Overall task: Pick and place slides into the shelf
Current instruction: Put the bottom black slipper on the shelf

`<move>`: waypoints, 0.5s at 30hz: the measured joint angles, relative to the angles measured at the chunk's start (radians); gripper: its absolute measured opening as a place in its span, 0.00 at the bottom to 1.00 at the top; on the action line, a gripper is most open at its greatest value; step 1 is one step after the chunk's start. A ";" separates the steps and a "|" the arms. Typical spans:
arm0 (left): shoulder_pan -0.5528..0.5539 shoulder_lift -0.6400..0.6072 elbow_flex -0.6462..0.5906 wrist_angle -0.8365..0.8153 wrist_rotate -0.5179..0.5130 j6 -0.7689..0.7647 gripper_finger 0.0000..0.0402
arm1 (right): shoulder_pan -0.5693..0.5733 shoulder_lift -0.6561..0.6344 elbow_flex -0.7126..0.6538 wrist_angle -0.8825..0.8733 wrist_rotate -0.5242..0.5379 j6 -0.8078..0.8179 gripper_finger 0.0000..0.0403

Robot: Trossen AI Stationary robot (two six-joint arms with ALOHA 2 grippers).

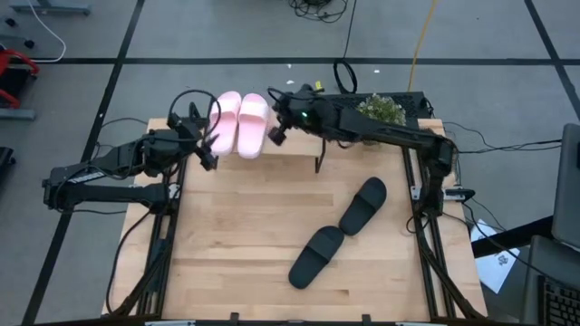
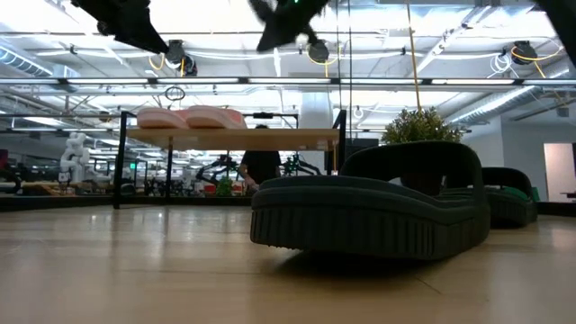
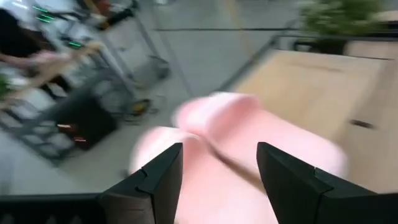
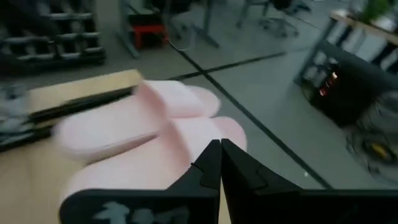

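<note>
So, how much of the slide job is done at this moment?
Half looks done: both pink slides lie side by side on the shelf. Nothing is in hand; the left gripper is open and the right gripper shut, both beside the pink pair. The two black slides remain on the table.

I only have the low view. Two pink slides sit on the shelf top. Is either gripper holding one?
Observer: No. The left gripper is open beside the two pale pink foam slides, closed on neither.
Operator: And the right one?
Observer: The right gripper is shut and empty at the pair's other side.
Operator: Where are the black ones?
Observer: The two black foam slides lie in a diagonal line on the wooden tabletop, toward the right arm's side.
</note>
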 joint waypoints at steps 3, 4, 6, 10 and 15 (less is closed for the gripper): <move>-0.029 0.003 0.000 -0.028 0.141 -0.067 0.52 | 0.065 -0.070 0.000 -0.034 -0.001 -0.050 0.00; -0.044 0.005 0.000 -0.033 0.193 -0.086 0.52 | 0.087 -0.096 0.000 -0.047 0.000 -0.065 0.00; -0.092 0.017 0.000 -0.022 0.298 -0.115 0.52 | 0.127 -0.143 0.000 -0.040 0.000 -0.087 0.00; -0.251 0.079 -0.009 0.086 0.401 -0.137 0.52 | 0.185 -0.228 0.000 -0.034 0.001 -0.092 0.00; -0.488 0.211 -0.031 0.321 0.405 -0.080 0.52 | 0.222 -0.309 0.000 -0.033 0.000 -0.092 0.00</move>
